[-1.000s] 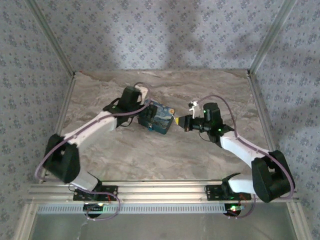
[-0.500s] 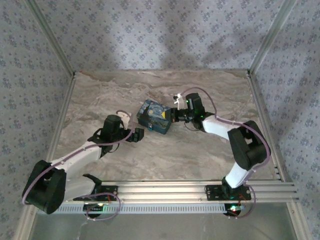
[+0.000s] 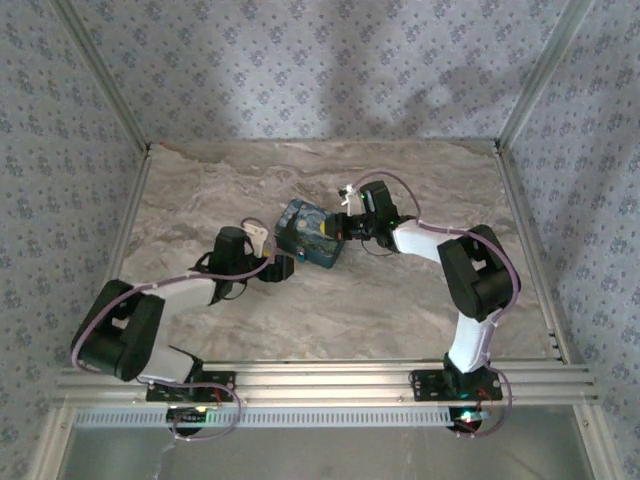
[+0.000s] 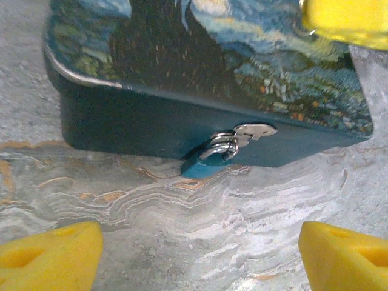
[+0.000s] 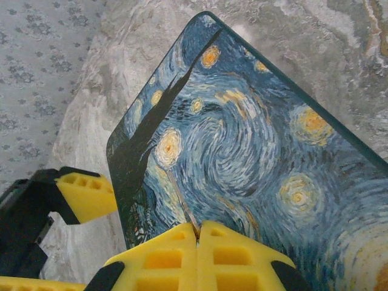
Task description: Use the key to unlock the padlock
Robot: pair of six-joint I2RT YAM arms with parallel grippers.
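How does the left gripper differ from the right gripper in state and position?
The left gripper is open, its yellow pads far apart; the right gripper is shut, pads pressed on a metal blade, apparently the key. The left gripper is low near the table, facing the padlock on the front wall of the Starry Night box; the right gripper is over its painted lid. Both have yellow pads and are close to the box.

Marbled tabletop between blue floral-patterned walls.
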